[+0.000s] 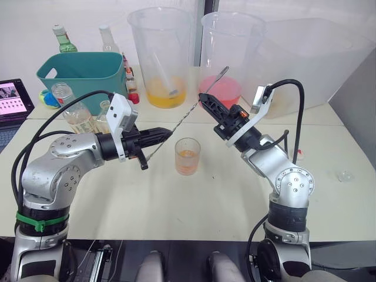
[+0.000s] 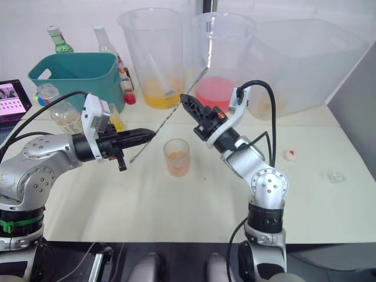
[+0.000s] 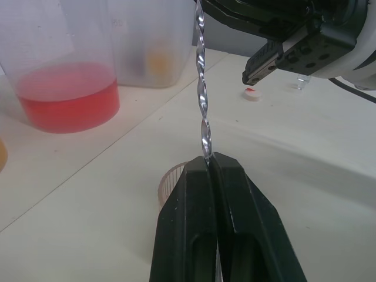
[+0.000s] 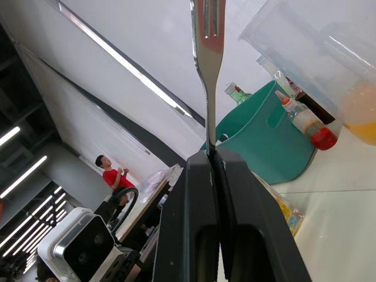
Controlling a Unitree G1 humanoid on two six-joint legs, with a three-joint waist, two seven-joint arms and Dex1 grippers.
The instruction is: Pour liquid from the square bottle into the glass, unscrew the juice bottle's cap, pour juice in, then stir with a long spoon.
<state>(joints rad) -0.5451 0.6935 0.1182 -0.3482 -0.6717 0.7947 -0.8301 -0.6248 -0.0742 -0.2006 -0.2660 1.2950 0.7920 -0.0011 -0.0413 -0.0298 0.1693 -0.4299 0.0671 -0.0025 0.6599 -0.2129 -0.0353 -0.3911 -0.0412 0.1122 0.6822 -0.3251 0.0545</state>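
Two huge clear plastic beakers dominate the top centre of the frame, one (image 1: 160,56) with yellow-orange liquid at its base, the other (image 1: 228,56) holding pink, with a frosted plastic tub (image 1: 320,59) at upper right. A teal plastic basket (image 1: 82,73) sits at upper left of the pale table (image 1: 194,200); bottles crowd beside it, though which is the square decanter or the juice bottle is hard to tell from here.

At mid-frame, the left gripper (image 1: 166,133) and the right gripper (image 1: 204,97) each pinch the same long spoon (image 1: 187,114), a thin twisted silver bar running diagonally from lower left to upper right. Both pairs of black fingers are pressed together on the metal; the right holds near the flat slotted upper end (image 4: 207,35), the left lower on the twisted shaft (image 3: 203,106).

Just below the spoon stands the small clear glass tumbler (image 1: 187,155), upright, holding a little orange liquid. A small white cap with red band (image 2: 289,154) lies at right, well apart.

With both grippers clamped on the spoon, any mismatched motion could bend the thin shaft or jerk it loose; a slipped spoon could knock the light tumbler over and spill the drink.
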